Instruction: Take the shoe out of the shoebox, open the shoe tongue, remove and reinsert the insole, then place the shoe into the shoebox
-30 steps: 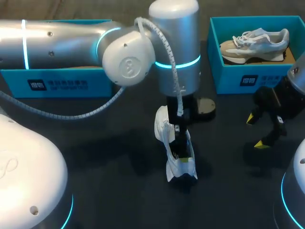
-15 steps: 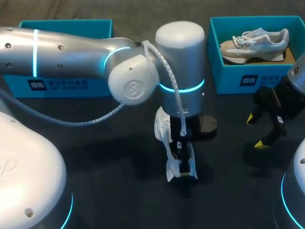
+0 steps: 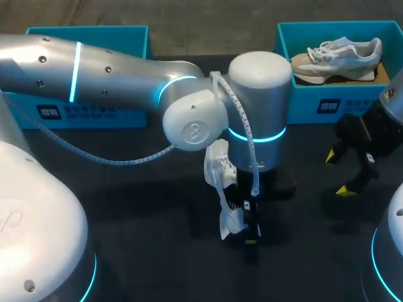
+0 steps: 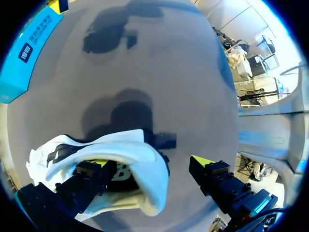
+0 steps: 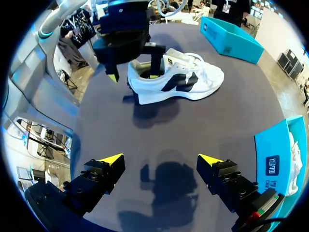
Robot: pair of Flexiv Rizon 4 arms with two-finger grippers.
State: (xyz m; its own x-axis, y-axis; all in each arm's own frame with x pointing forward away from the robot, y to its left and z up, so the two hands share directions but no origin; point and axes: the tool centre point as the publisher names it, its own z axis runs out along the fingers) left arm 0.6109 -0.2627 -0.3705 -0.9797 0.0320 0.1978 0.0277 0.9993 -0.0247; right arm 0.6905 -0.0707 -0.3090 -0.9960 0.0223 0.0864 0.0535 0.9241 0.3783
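on the table [image 3: 145, 214], shoe [image 3: 219, 170], toe away

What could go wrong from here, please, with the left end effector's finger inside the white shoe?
The left end effector is open, one finger inside the white shoe, the other outside: moving could drag or tip the ungripped shoe. The right end effector hovers apart, open, so nothing steadies it.

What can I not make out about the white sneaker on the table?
No view shows the whole insole: the collar of the white sneaker with a black side mark hides part of its inside.
Head view: the silver left arm covers most of the sneaker.
Head view: that arm also hides the inside of the teal cardboard shoebox at left.
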